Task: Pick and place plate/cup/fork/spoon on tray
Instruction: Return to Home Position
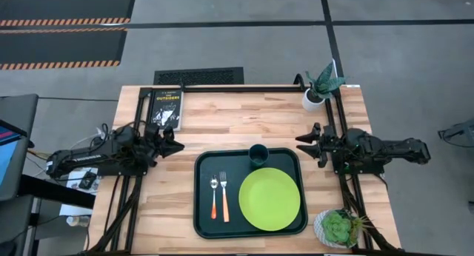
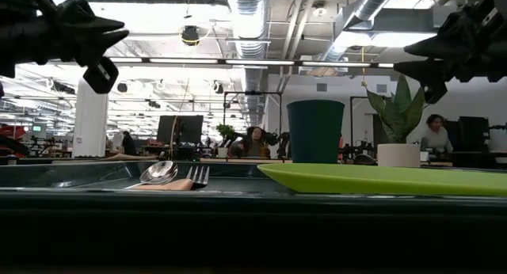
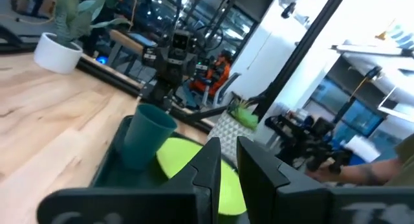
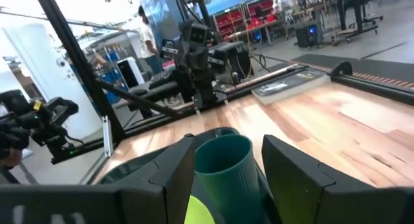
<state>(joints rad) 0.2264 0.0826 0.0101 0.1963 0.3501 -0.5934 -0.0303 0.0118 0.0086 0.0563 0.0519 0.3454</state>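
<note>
Tray (image 1: 204,211): holds plate (image 1: 269,199), cup (image 1: 258,155), fork (image 1: 224,197), spoon (image 1: 214,197). Left gripper (image 1: 176,146) nearly closed, right gripper (image 1: 302,140) parted, both empty beside tray. Risk: right arm swinging inward could topple cup

**Arm and gripper pose, both arms off the tray**

Landmark: tray (image 1: 201,211).

Left arm: lies roughly horizontal, reaching in from the left side of the tray. Left gripper (image 1: 176,146) sits just outside the tray's far-left corner, raised above tray level in the low view, fingers pointing toward the tray. Jaws nearly closed, only a narrow slit between the fingers (image 3: 210,160); nothing held.

Right arm: horizontal, reaching in from the right side of the tray. Right gripper (image 1: 302,142) hangs just off the tray's far-right corner, also raised, fingers pointing toward the tray. Jaws parted with a clear gap between the fingers (image 4: 291,166); nothing gripped.
</note>
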